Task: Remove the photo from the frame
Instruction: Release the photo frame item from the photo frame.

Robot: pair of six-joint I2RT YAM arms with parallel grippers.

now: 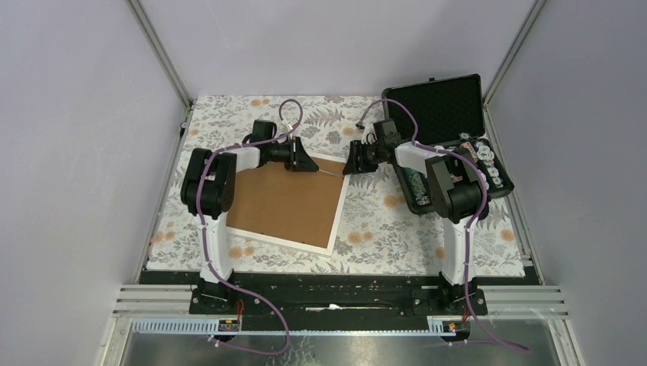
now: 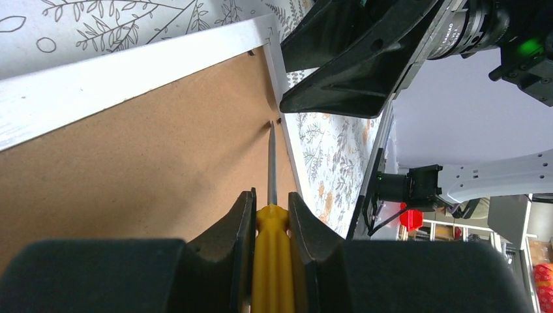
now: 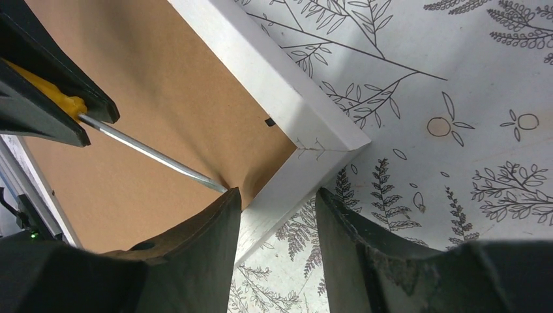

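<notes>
The frame (image 1: 286, 206) lies face down on the floral cloth, its brown fibreboard back up inside a thin white border. The photo is hidden under the back. My left gripper (image 1: 309, 164) is shut on a yellow-handled screwdriver (image 2: 270, 261); its steel tip (image 2: 272, 127) touches the back beside a small tab on the frame's right edge, near the far right corner. My right gripper (image 3: 277, 192) is open and straddles that white edge (image 3: 261, 72) just below the corner, one finger over the brown back, the other over the cloth. The screwdriver shaft (image 3: 150, 151) ends at its left finger.
A black foam-lined case (image 1: 446, 110) stands open at the back right, with small parts in its lower half (image 1: 488, 164). The floral cloth (image 1: 381, 229) covers the table. The two grippers nearly meet over the frame's far right corner.
</notes>
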